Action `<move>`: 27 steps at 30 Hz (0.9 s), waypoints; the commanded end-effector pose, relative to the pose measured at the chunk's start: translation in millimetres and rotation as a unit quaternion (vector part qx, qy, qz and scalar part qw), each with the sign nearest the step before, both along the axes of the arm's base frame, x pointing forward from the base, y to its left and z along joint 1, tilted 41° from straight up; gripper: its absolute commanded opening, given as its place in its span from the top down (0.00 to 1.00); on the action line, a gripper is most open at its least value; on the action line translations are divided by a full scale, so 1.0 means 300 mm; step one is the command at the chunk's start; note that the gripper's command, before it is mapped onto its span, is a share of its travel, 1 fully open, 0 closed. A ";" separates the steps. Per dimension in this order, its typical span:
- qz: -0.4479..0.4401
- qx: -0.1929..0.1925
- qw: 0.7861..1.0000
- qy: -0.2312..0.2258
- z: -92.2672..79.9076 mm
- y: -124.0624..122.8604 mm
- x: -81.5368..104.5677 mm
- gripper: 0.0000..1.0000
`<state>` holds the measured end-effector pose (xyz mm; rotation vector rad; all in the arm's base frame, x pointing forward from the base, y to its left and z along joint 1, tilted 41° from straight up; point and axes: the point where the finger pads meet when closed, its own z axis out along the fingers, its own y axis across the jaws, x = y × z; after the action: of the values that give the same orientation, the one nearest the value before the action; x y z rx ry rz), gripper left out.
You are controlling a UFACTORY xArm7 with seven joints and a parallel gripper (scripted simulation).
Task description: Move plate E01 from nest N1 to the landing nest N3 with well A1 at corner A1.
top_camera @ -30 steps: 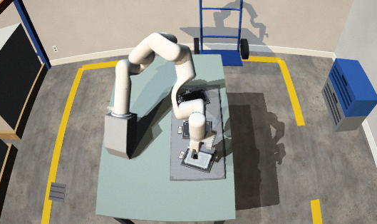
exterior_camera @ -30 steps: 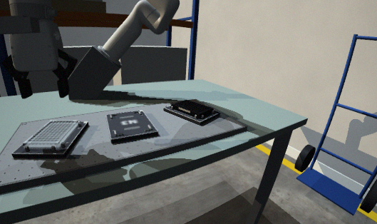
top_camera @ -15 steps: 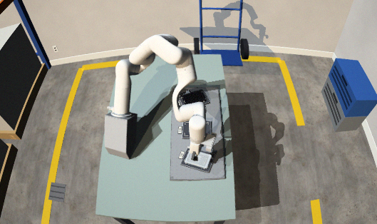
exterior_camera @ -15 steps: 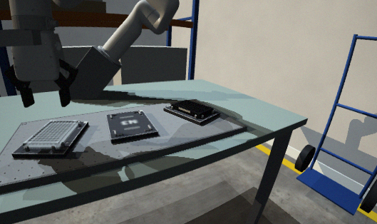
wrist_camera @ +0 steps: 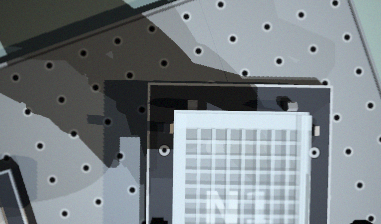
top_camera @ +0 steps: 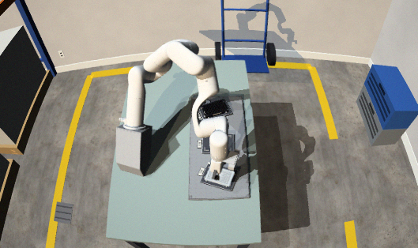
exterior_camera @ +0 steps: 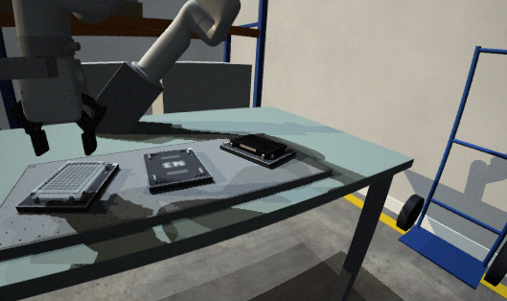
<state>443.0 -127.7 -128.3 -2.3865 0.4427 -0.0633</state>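
Observation:
The clear plate E01 point(exterior_camera: 69, 179) sits flat on the black nest N1 point(exterior_camera: 34, 203) at the near end of the grey deck; it also shows under the arm in the overhead view point(top_camera: 222, 177). In the wrist view the plate point(wrist_camera: 241, 167) fills the lower middle, with the letters N1 showing through it. My gripper point(exterior_camera: 62, 141) is open and empty, hanging a little above the middle of the plate. The landing nest N3 point(exterior_camera: 176, 169) in the middle is bare. The black plate E07 point(exterior_camera: 261, 146) point(top_camera: 214, 108) rests on nest N2 at the far end.
The three nests lie in a row on a perforated grey deck plate point(exterior_camera: 129, 211) on the green table. The arm's grey pedestal point(top_camera: 133, 148) stands beside the deck. A blue hand truck point(exterior_camera: 460, 201) stands off the table. A corner of N3 shows in the wrist view point(wrist_camera: 3, 192).

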 end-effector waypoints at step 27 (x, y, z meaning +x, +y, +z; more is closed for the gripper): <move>-0.001 -0.002 1.000 -0.001 -0.072 0.053 0.019 0.00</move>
<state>448.1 -109.5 -150.4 -2.3869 0.4429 -0.0642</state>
